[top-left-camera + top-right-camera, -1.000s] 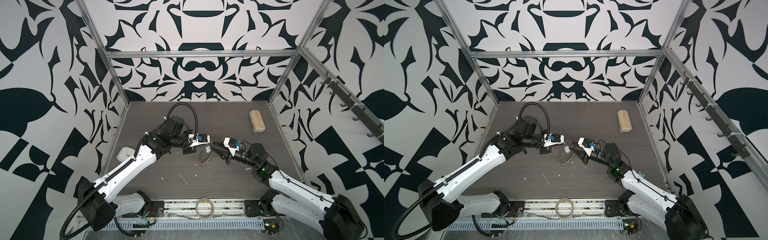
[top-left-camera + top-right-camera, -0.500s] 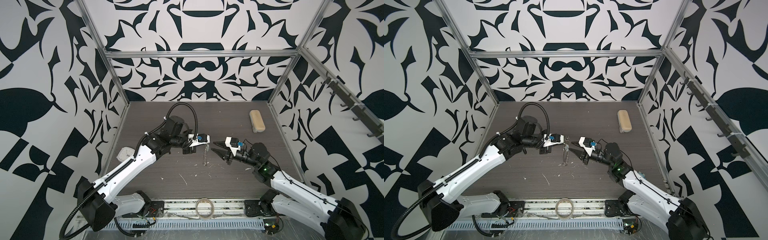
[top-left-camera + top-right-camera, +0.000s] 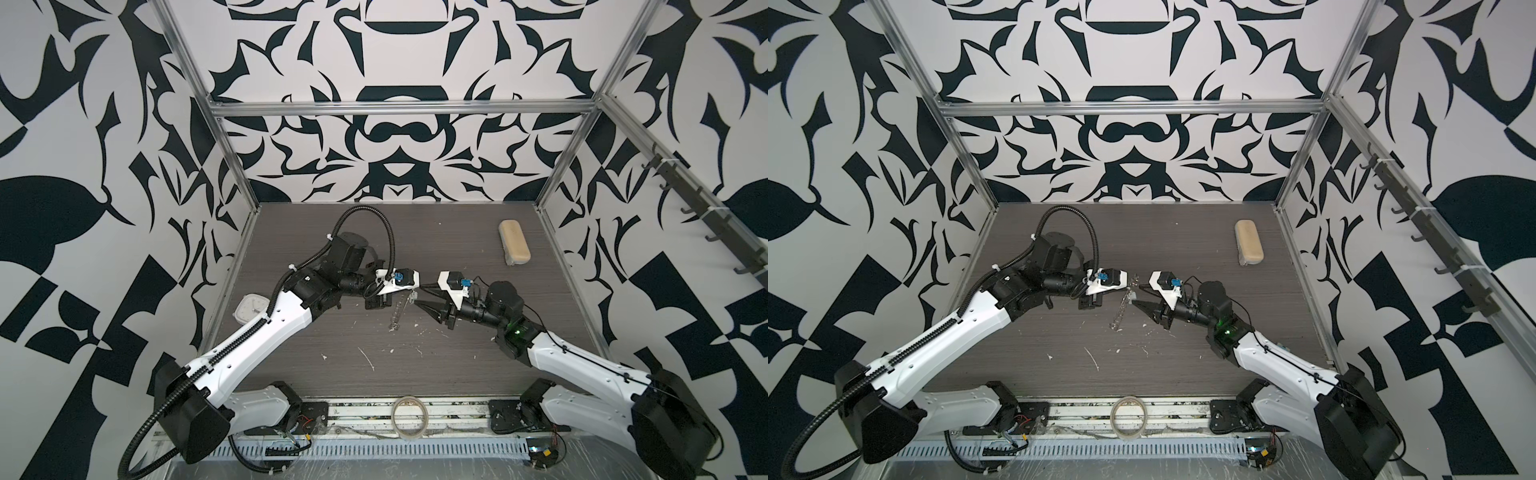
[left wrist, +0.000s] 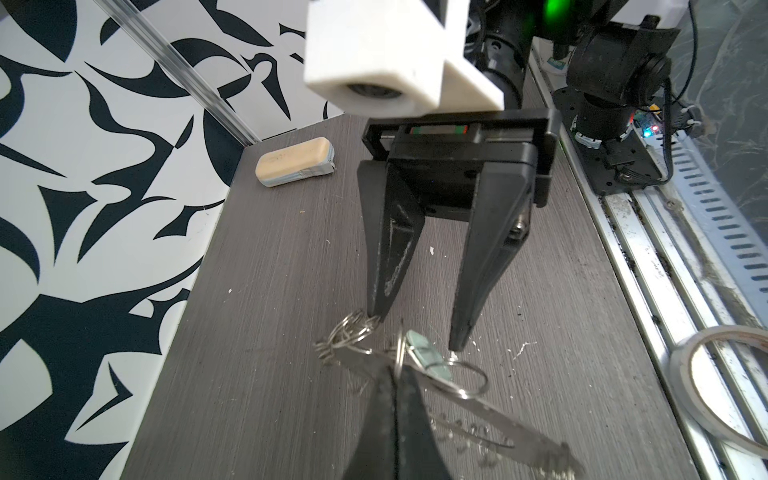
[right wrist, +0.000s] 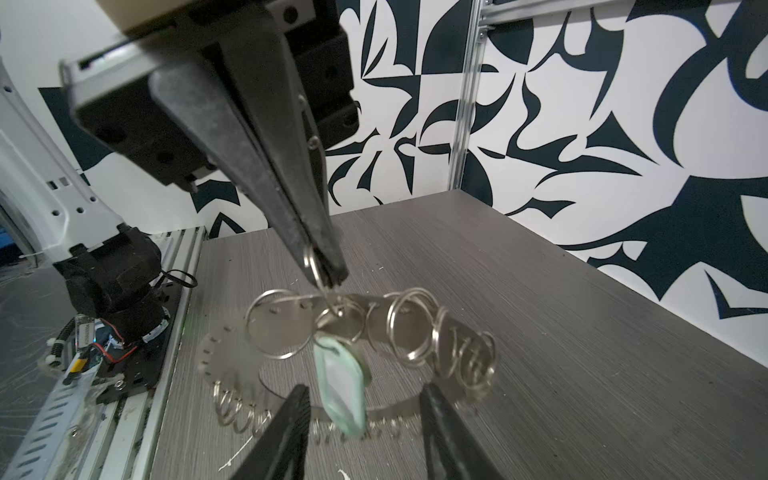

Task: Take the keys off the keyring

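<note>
Right wrist view: left gripper (image 5: 326, 272), jaws clamped on a wire loop (image 5: 311, 259) of the keyring (image 5: 228, 355) hanging beneath it; pale green tag (image 5: 340, 382), face too blurred to read, dangles below, ahead of right gripper (image 5: 365, 387), jaws parted

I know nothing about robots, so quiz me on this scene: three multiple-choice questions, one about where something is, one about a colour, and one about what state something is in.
1. Where does the tan block lie?
A. at the back right of the table
B. on the front rail
C. under the left arm

2. What colour is the table top?
A. red
B. dark grey
C. yellow

3. How does the right gripper stand?
A. shut on the block
B. shut, empty
C. open

Answers:
1 A: both top views show it toward the back on the right side.
2 B: grey wood grain shows in every view.
3 C: the left wrist view shows its jaws apart, close to the keyring.
</note>
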